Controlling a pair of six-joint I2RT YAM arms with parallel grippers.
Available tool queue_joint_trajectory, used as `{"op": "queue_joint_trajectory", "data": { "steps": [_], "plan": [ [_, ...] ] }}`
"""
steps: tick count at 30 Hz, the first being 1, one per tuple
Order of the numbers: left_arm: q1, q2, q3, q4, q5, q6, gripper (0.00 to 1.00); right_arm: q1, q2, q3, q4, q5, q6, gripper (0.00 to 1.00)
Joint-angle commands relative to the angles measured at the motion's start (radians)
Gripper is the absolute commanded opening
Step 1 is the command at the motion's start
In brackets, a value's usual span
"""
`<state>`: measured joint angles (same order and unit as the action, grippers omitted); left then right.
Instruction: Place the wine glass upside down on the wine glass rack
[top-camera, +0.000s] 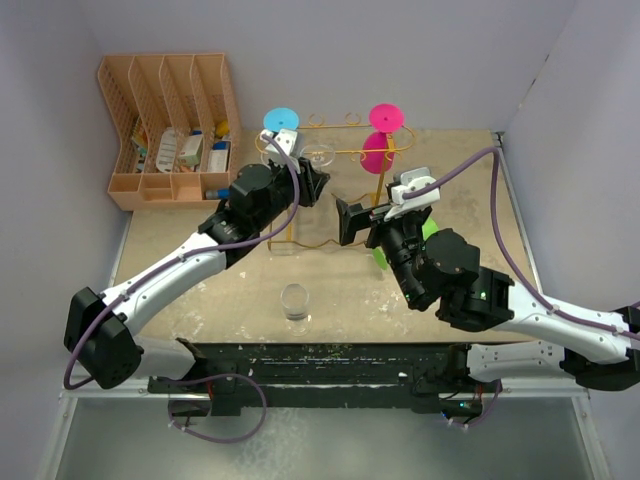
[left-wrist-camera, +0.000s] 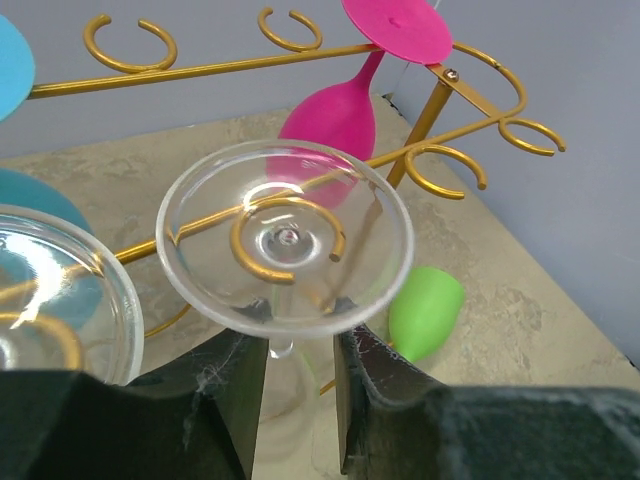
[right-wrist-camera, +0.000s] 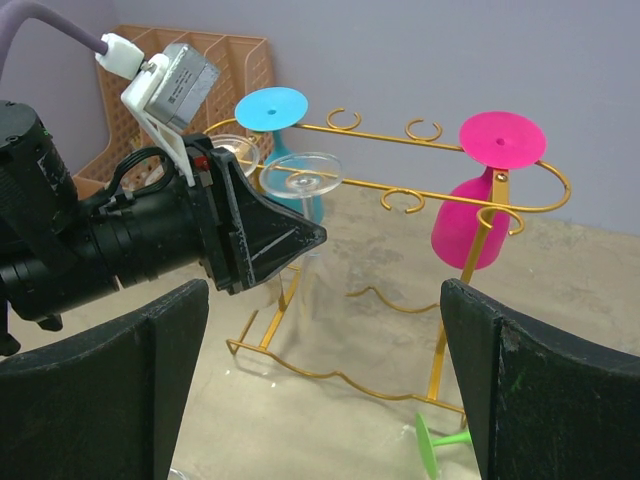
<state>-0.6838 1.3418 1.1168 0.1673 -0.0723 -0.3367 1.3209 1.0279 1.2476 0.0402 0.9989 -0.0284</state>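
Observation:
The golden wire rack (top-camera: 345, 152) stands at the back centre; its rail (left-wrist-camera: 200, 70) and loops also show in the right wrist view (right-wrist-camera: 400, 190). My left gripper (top-camera: 312, 185) is opening around the stem of an upside-down clear wine glass (left-wrist-camera: 285, 235). Its foot lies over a rack loop at rail height (right-wrist-camera: 302, 172). The left fingers (left-wrist-camera: 375, 390) sit either side of the stem. A blue glass (right-wrist-camera: 272, 108), a pink glass (right-wrist-camera: 470, 225) and another clear glass (left-wrist-camera: 50, 290) hang on the rack. My right gripper (top-camera: 352, 222) is open and empty, just right of the left gripper.
A green glass (top-camera: 385, 252) lies on its side by the rack's right upright; it also shows in the left wrist view (left-wrist-camera: 425, 310). A clear glass (top-camera: 296, 300) stands near the front edge. A peach slotted organiser (top-camera: 170, 130) holding small items is at the back left.

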Motion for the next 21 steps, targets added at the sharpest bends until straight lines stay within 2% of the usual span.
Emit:
{"op": "queue_joint_trajectory", "data": {
  "steps": [1,10,18,21],
  "plan": [
    [0.0,-0.004,0.001,0.044,-0.013,0.014,0.35,0.0,-0.007,0.029,0.024,-0.014,0.009,0.99],
    [0.0,-0.014,0.016,0.0,-0.005,0.021,0.38,0.0,-0.009,0.025,0.021,-0.013,-0.002,1.0],
    [-0.001,-0.045,0.041,-0.149,0.025,0.035,0.61,0.0,0.025,0.043,-0.059,0.015,0.013,1.0],
    [-0.003,-0.067,0.061,-0.227,0.038,0.051,0.63,0.0,0.056,0.043,-0.081,0.017,0.037,1.0]
  ]
}}
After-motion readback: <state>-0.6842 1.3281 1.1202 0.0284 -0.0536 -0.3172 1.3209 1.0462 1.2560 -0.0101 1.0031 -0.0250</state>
